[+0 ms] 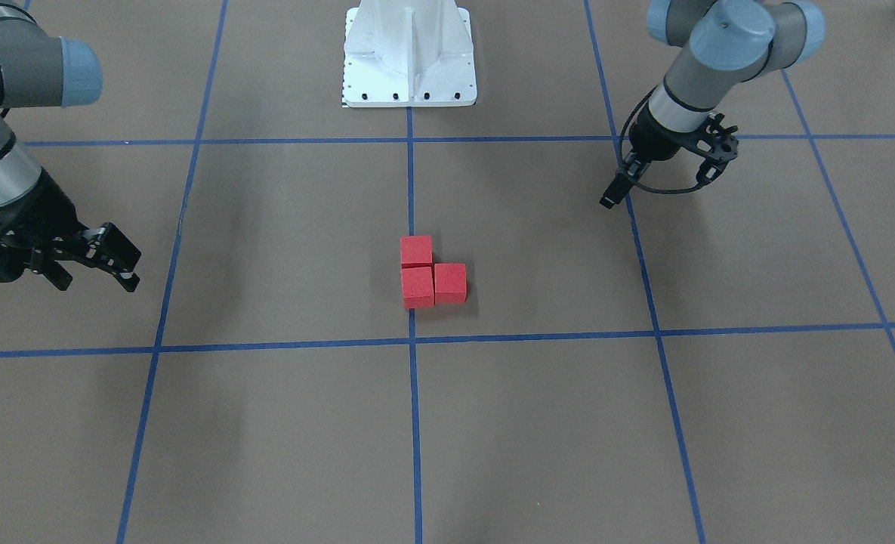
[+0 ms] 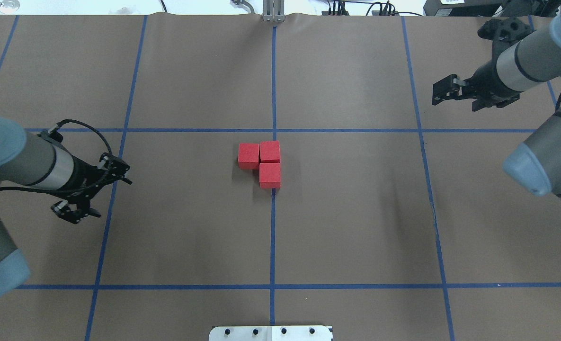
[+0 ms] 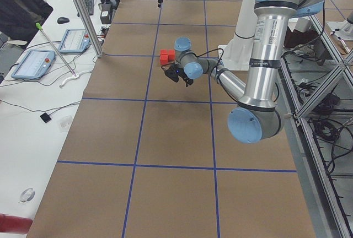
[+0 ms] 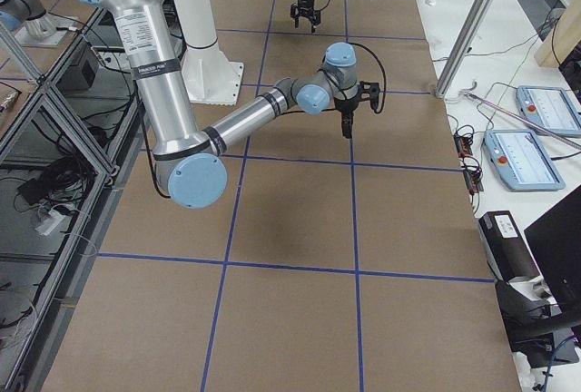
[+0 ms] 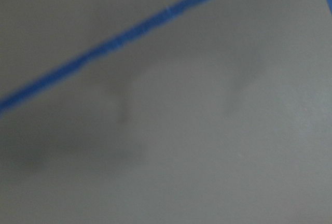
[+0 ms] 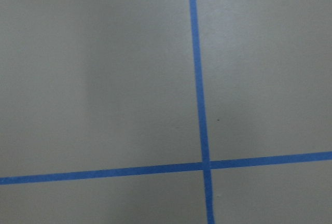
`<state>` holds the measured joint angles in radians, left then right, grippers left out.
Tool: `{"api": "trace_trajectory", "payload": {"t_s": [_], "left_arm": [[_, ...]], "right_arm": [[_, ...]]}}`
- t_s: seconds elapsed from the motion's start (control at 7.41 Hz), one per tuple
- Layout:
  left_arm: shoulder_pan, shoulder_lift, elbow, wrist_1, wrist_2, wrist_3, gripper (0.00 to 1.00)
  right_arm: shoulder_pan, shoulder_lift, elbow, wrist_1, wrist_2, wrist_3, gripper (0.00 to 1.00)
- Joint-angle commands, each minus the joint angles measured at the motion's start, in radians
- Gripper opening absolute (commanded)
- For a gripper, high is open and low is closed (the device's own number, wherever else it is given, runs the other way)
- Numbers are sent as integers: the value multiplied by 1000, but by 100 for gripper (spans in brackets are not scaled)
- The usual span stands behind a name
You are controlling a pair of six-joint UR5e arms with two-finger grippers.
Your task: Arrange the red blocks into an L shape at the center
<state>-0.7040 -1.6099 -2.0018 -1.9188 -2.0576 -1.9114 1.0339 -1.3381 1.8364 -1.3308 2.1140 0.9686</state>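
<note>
Three red blocks (image 1: 418,287) (image 2: 270,175) lie touching in an L on the brown floor, on and beside the central blue line (image 2: 272,227). They also show in the exterior left view (image 3: 167,56). My left gripper (image 2: 95,192) (image 1: 666,172) hangs open and empty over the floor, about one grid square from the blocks. My right gripper (image 2: 450,94) (image 1: 131,266) is open and empty, farther from the blocks on the other side. Both wrist views show only floor and blue tape.
The white robot base plate (image 1: 409,68) (image 2: 271,333) sits on the central line on the robot's side. A white bench with tablets (image 3: 33,64) (image 4: 536,156) and aluminium posts (image 3: 83,12) runs along the far table edge.
</note>
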Motion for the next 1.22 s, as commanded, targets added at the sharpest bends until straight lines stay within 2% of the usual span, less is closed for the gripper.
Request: {"api": "trace_trajectory", "payload": {"t_s": [0.0,0.14,0.41,0.68,0.81,0.95,1.08], "left_arm": [[-133,195,-22,-153,-25,354,100],[-261,241,9,-152,-112,607,100],[-543,265,139,-137,-276,1093,100],[-726,246,294,-132,-305,1432,100],[-783,219,320,-55,-324,1553,100],[-828,172,310,86,-360,1571,100],[-848,145,305,154,-360,1621,100]], "right_arm": [[182,-91,4,-8,140,-208,100],[260,-128,-5,-13,173,-319,100],[395,-128,-13,-205,181,-637,100],[466,-125,-22,-307,184,-793,100],[469,-133,-40,-321,184,-835,100],[480,-128,-84,-321,184,-894,100],[504,-121,-110,-321,185,-945,100]]}}
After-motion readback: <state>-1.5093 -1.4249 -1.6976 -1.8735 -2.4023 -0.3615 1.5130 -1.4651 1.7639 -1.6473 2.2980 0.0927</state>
